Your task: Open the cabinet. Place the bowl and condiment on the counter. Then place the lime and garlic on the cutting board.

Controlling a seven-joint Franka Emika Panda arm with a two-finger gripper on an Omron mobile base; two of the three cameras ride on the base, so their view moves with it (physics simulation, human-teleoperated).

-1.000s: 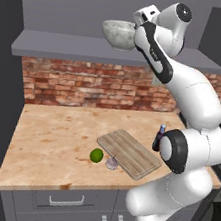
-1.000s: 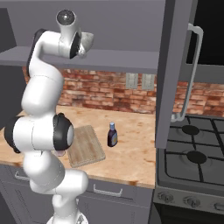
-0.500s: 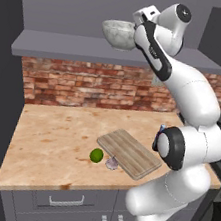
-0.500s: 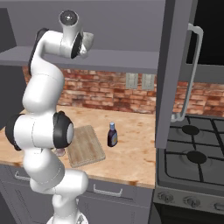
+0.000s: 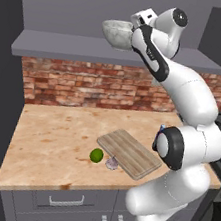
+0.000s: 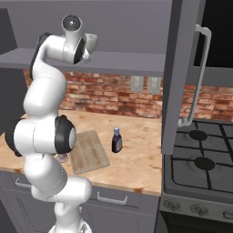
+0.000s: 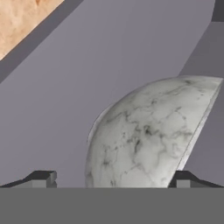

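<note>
Straddling the bowl (image 7: 151, 135), tool (image 7: 111, 177) (jaws wide)

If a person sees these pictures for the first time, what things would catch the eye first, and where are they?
First, the white robot arm reaching high to the marbled grey-white stone bowl on the shelf of the open grey upper cabinet, its gripper at the bowl with jaws wide. Below, a bright green lime and a pale garlic bulb lie on the tan wood-look counter beside the light brown wooden cutting board. A slim dark bottle stands right of the board.

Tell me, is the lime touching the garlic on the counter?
Apart. In the left base view, a sliver of counter shows between the lime and the garlic.
</note>
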